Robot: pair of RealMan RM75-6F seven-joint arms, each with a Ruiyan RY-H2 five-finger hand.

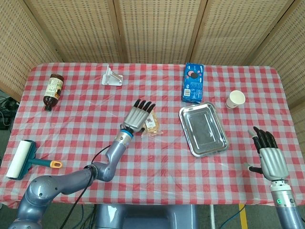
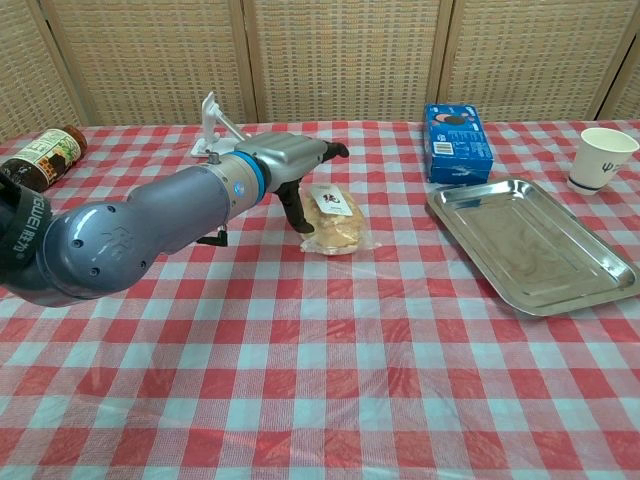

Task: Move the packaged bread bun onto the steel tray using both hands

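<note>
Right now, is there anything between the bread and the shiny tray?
No. In both views, only bare checkered tablecloth lies between the packaged bread bun and the steel tray.

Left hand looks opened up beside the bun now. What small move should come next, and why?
Probably lift the left hand away from the bun. The bun lies on the cloth short of the tray, the left hand has its fingers spread with nothing in them, and the right hand hangs open at the table's near right edge.
</note>
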